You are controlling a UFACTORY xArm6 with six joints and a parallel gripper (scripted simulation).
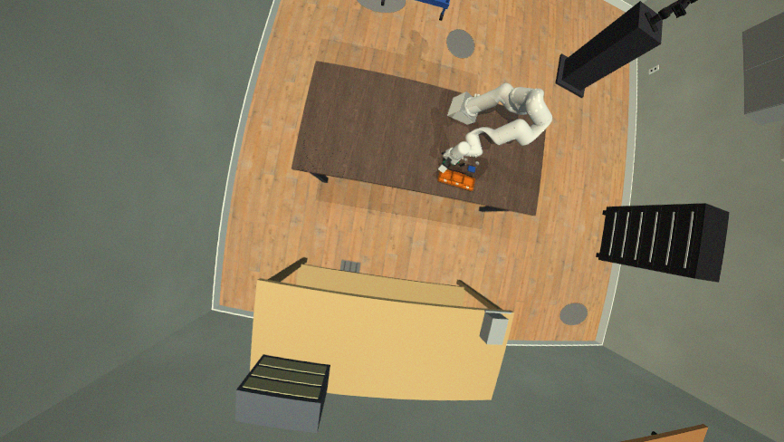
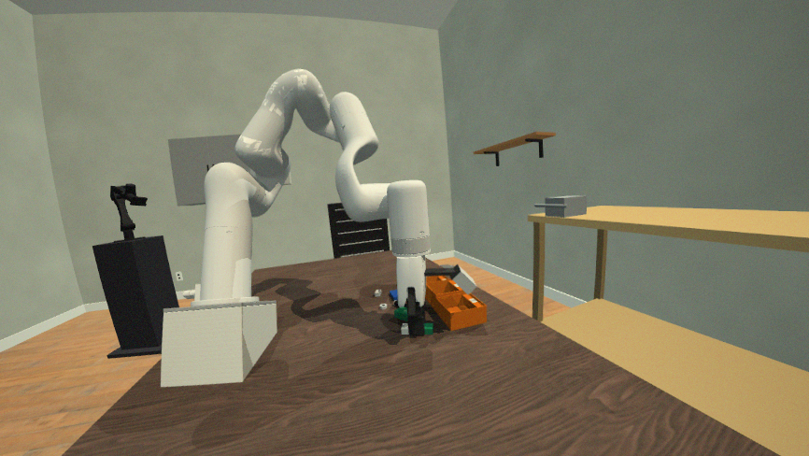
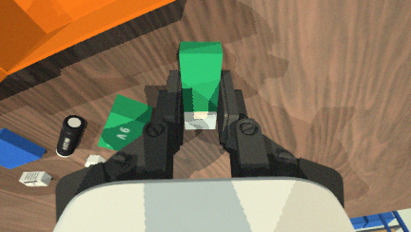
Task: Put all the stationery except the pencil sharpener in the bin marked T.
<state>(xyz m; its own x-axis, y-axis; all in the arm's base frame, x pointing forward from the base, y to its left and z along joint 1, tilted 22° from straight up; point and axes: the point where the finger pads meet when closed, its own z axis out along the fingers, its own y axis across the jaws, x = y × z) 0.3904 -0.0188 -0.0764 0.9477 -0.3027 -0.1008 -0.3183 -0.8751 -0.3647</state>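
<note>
Gripper: down at table level, jaws straddling the green block at its pale end and closing against its long sides; the fingers look in contact on both flanks, so the block reads as gripped, still lying on the wood. The crosswise grasp suits the narrow width.

Green block: long, green body with a whitish cap end, possibly a marker or eraser; lies just beside the orange bin, a short carry.

Orange bin: compartmented, standing on the table near its edge; the T marking cannot be made out in any view.

Other items, left of the gripper and apart from it:
- green 9V battery, flat
- black cell
- blue pad
- two small white pieces, too small to identify.

Judgement: grasp step in hand; lift comes next.
</note>
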